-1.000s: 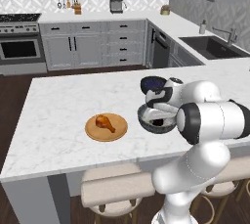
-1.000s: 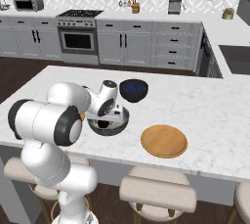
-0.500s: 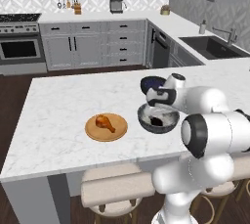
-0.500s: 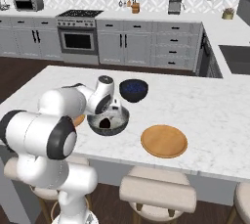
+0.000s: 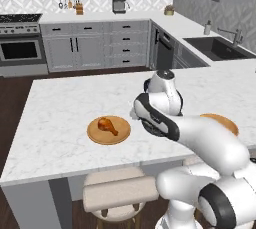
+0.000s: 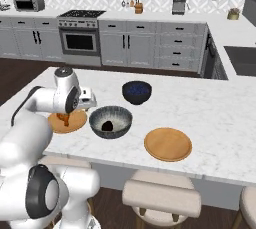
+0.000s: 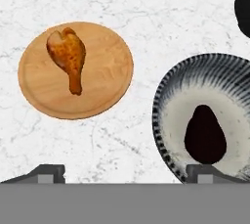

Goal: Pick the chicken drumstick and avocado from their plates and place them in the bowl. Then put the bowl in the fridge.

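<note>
Near the bench's front edge, the hand (image 7: 124, 171) hovers with jaws spread wide, holding nothing. The avocado (image 7: 205, 134) sits in the bowl (image 7: 166, 96); the chicken drumstick (image 7: 68, 56) lies on its plate (image 7: 105, 71) just beside, thick end away, bone pointing back toward the hand. No readable writing anywhere.

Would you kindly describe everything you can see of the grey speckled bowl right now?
The bowl is round and stone-like, with a thick rim, dark ribbed streaks down its inner wall and a pale mottled floor. It stands upright on the marble island counter, beside the plate carrying the chicken drumstick, without touching it. The dark avocado lies inside, narrow end toward the centre. Nothing grips the bowl.
</note>
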### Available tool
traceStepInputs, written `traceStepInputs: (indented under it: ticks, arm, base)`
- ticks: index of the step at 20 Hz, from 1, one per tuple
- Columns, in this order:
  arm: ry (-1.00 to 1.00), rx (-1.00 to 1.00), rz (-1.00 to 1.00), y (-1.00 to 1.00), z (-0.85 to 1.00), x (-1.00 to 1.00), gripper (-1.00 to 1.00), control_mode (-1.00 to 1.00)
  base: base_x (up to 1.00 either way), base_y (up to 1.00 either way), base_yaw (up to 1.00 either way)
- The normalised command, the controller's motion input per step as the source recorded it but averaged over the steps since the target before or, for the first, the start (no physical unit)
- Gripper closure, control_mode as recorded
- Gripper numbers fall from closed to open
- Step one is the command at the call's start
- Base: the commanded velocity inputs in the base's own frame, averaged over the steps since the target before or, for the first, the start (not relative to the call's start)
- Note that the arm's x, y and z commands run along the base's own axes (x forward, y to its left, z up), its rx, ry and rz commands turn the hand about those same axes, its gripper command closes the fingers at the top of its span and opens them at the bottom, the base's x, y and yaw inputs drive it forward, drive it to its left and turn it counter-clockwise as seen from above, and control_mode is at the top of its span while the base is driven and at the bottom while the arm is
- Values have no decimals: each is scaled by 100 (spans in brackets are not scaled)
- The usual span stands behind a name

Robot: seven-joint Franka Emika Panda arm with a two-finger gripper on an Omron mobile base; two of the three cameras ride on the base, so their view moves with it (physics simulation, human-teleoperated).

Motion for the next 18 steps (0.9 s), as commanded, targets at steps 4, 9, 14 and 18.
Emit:
traceStepInputs:
  ticks: [4, 9, 14, 18]
  arm:
    - [0, -1, 10, 86, 11, -12, -100, -100]
    - [4, 0, 12, 48, 0, 11, -100, -100]
    - [15, 0, 14, 4, -12, 45, -100, -100]
    - [17, 0, 11, 9, -27, 42, -100, -100]
  base:
    - [0, 0, 0]
    - [0, 0, 0]
    - [0, 0, 0]
    - [0, 0, 0]
